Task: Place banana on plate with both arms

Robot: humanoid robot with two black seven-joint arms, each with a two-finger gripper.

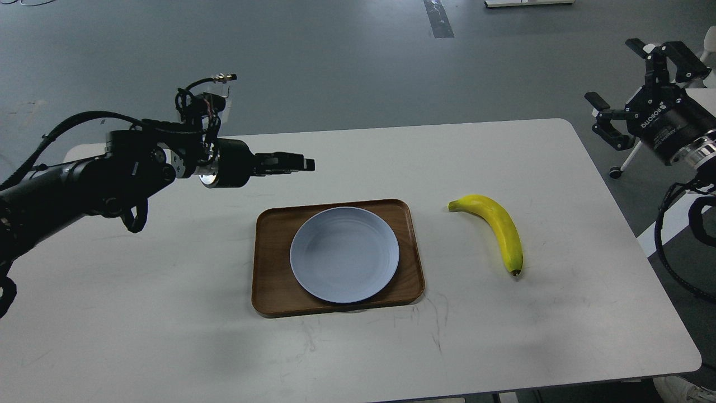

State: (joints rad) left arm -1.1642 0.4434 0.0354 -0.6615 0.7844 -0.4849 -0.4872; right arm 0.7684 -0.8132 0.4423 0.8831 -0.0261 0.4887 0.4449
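The big white rounded-corner table (168, 336) is filling most of the view, and its top is showing faint scuff marks near the front. Coming in from the left, the long black left arm (84, 184) is stretching out over the table with cables looping above its wrist. Over at the far right edge, the black right arm (679, 140) with its silver wrist ring is hanging off the table's side, above the grey floor (335, 67). Sitting in the middle of the table is the rectangular brown wooden tray (268, 263), and the round pale blue-grey plate (344, 254) is resting inside it with nothing on it. The curved bright yellow banana (495, 226) is lying flat on the table to the right of the tray, near it but not touching, greenish stem pointing toward the tray and dark tip toward the front. The right gripper (637, 84) is spreading its 2 claw fingers wide and holding nothing. The left gripper (307, 164) is pointing right, above and behind the tray, seen edge-on, so I cannot tell whether its fingers are parted or pressed together
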